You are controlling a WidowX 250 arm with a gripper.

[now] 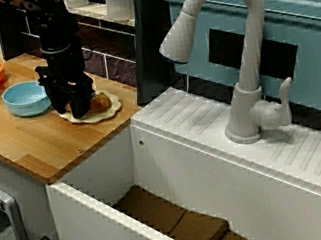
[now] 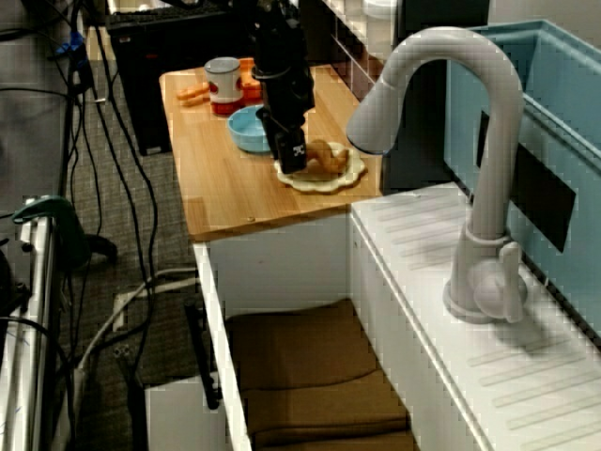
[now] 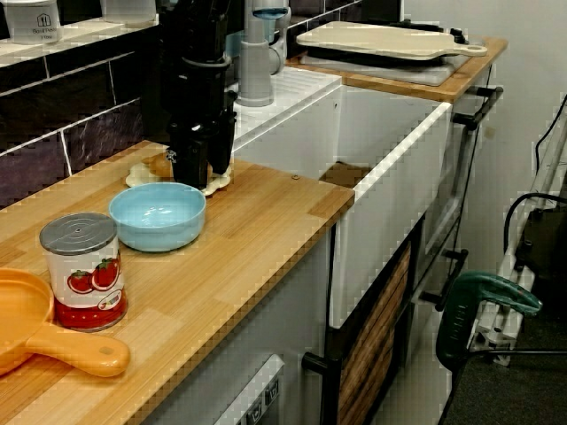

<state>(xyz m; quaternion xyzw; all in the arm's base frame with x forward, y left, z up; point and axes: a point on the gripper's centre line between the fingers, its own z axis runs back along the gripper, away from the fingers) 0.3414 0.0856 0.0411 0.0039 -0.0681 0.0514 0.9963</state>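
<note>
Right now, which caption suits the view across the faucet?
Black gripper at the pastry on a scalloped plate, beside a blue bowl.

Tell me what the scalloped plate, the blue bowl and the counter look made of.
Scalloped plate: cream, matte, wavy moulded rim; probably plastic, perhaps ceramic. Blue bowl: smooth, glossy, with highlights inside; plastic or glazed ceramic. Counter: wood, or wood-look laminate, with visible grain and plank joints, satin finish.
</note>
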